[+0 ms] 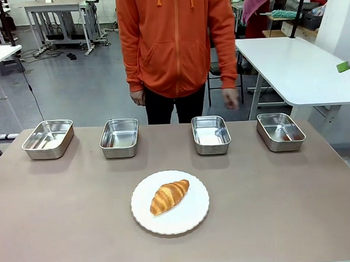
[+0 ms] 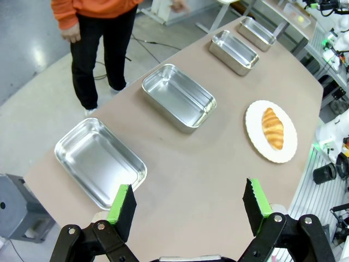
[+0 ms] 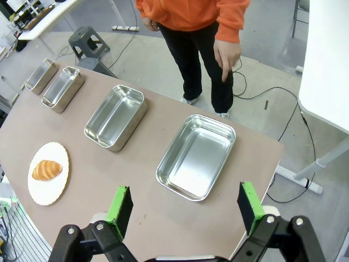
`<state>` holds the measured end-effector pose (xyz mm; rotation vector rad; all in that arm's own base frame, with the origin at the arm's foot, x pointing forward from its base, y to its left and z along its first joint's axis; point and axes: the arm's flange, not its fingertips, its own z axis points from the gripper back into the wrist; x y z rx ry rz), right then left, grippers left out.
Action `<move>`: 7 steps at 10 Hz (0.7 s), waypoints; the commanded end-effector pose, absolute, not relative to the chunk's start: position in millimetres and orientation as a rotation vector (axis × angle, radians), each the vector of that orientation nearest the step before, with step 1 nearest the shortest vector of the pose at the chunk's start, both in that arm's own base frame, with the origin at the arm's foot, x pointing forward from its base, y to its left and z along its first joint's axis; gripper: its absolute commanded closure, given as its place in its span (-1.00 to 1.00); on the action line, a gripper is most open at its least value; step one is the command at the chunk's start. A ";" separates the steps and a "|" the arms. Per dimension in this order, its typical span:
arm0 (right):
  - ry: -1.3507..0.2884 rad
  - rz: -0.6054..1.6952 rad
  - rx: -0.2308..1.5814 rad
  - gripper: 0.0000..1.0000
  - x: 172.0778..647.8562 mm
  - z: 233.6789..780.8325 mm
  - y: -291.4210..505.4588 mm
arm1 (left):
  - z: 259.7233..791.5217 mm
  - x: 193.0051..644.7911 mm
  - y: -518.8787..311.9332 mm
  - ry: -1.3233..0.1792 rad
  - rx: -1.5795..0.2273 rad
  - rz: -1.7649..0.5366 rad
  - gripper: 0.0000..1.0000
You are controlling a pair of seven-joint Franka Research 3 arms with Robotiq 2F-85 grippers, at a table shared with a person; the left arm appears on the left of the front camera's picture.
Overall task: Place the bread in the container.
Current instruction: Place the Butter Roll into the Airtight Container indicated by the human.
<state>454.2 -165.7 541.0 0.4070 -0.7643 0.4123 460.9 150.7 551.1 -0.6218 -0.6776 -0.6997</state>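
The bread (image 1: 169,196), a golden-brown croissant, lies on a round white plate (image 1: 191,218) at the table's middle front; it is also seen in the left wrist view (image 2: 272,127) and the right wrist view (image 3: 47,170). Four look-alike steel trays stand empty in a row along the far side: far left (image 1: 48,139), second (image 1: 119,137), third (image 1: 211,134), far right (image 1: 280,131). My left gripper (image 2: 189,206) hangs open high over the table's left end. My right gripper (image 3: 184,204) hangs open above the right end, near the far-right tray (image 3: 197,156). Neither holds anything.
A person in an orange hoodie (image 1: 176,37) stands behind the far edge. One hand (image 3: 226,54) has a finger pointing down, between the third and far-right trays; I cannot tell which it means. A white table (image 1: 295,66) stands at the back right.
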 end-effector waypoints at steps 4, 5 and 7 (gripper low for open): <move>-0.770 0.414 0.416 -1.00 454.8 540.9 -165.5 | 552.9 460.2 151.5 -0.692 -0.628 -0.695 -1.00; -0.770 0.414 0.416 -1.00 454.8 540.9 -165.5 | 552.9 460.2 151.5 -0.692 -0.628 -0.695 -1.00; -0.770 0.414 0.416 -1.00 454.8 540.9 -165.5 | 552.9 460.2 151.5 -0.692 -0.628 -0.695 -1.00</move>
